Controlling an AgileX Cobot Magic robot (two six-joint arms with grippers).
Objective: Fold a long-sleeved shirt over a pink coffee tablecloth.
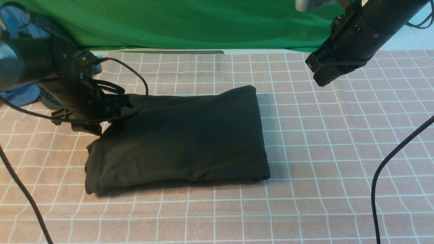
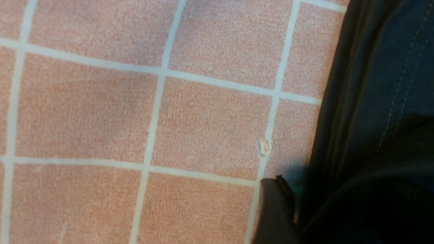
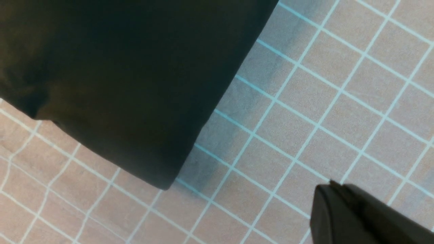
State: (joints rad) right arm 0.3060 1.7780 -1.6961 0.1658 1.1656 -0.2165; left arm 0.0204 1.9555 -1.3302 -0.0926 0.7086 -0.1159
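We see the long-sleeved shirt [image 1: 176, 139] folded compactly on the pink coffee tablecloth [image 1: 339, 142]. Left gripper [image 1: 113, 103] at its 10 o'clock corner: fingers partly open, closing. Right gripper [image 3: 339, 203], fingers closed, hovers clear at 2 o'clock.

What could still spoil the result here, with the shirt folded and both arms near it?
1. The left pincer sits low against the far left corner of the long-sleeved shirt; pulling away could snag the fabric and drag the fold open.
2. A loose black cable loops over that same corner and might catch the cloth.
3. The near left edge looks bunched and uneven, so the fold may slump on the pink coffee tablecloth.
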